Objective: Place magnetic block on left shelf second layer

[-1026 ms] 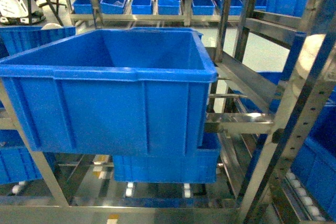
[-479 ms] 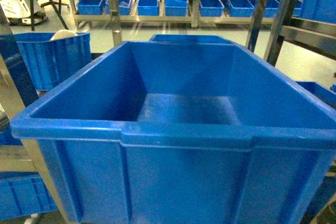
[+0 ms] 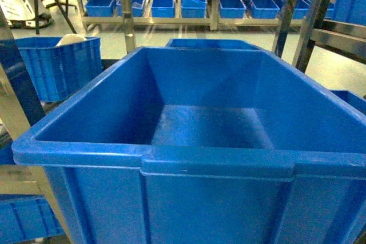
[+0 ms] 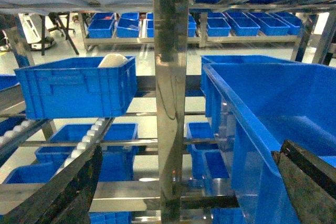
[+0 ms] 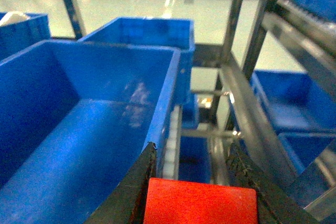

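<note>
My right end effector point(image 5: 191, 182) grips the magnetic block point(image 5: 199, 202) beside the left shelf second layer point(image 3: 171, 161); my left end effector point(image 4: 189, 182) gapes wide amid warehouse racks.

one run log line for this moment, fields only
right gripper: shut on magnetic block | left gripper: open | big blue bin: no block inside | phase: carrying

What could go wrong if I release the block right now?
The red block, held in the right gripper, sits over the gap beside the big blue bin's right wall, not over its floor; dropped now, it would likely fall between the rails. The left gripper faces a steel post and could hit it if moved forward.
</note>
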You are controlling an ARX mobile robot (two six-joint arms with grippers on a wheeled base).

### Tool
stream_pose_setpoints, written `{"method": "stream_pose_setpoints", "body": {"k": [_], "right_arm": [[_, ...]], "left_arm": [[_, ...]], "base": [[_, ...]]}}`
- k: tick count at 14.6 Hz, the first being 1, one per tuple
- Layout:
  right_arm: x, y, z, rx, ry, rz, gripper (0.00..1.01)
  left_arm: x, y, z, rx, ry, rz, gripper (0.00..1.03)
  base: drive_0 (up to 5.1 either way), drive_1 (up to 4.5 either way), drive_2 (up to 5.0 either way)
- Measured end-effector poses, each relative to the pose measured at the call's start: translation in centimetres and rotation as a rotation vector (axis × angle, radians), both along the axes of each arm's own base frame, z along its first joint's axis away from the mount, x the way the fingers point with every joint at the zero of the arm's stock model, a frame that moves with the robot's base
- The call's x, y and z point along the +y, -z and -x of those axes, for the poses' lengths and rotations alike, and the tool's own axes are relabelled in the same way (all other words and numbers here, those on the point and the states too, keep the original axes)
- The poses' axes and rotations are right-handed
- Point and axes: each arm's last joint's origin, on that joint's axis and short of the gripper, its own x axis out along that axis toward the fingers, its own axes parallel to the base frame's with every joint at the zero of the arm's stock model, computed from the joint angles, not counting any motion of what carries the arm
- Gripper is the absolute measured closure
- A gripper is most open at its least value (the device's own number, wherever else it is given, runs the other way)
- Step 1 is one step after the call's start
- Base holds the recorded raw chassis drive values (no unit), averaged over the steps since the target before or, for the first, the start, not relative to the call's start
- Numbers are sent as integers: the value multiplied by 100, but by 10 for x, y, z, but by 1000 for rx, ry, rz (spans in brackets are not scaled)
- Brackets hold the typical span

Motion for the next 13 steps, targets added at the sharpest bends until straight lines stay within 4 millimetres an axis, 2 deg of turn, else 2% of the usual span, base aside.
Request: {"method": "stream_pose_setpoints", "body": {"k": [1, 2, 3, 4, 5, 7, 13], "right_arm": [[25, -1, -23, 169, -166, -181, 67], [57, 9, -60, 249, -297, -230, 67], [77, 45, -94, 338, -365, -169, 67], [89, 55, -109, 334, -396, -133, 67], [95, 62, -116, 323, -405, -111, 64], [99, 63, -115, 302, -395, -100, 57], [93, 56, -102, 210, -365, -94, 37]], "left_arm": [[0, 0, 0, 0, 0, 0, 5], [0, 0, 0, 0, 0, 0, 5], [0, 0, 0, 0, 0, 0, 5], [0, 0, 0, 0, 0, 0, 5], [0, 0, 0, 0, 0, 0, 5], [0, 0, 0, 0, 0, 0, 5], [0, 0, 0, 0, 0, 0, 5]], "base": [[0, 0, 0], [0, 0, 0], [0, 0, 0], [0, 0, 0], [0, 0, 0], [0, 0, 0], [0, 0, 0]]}}
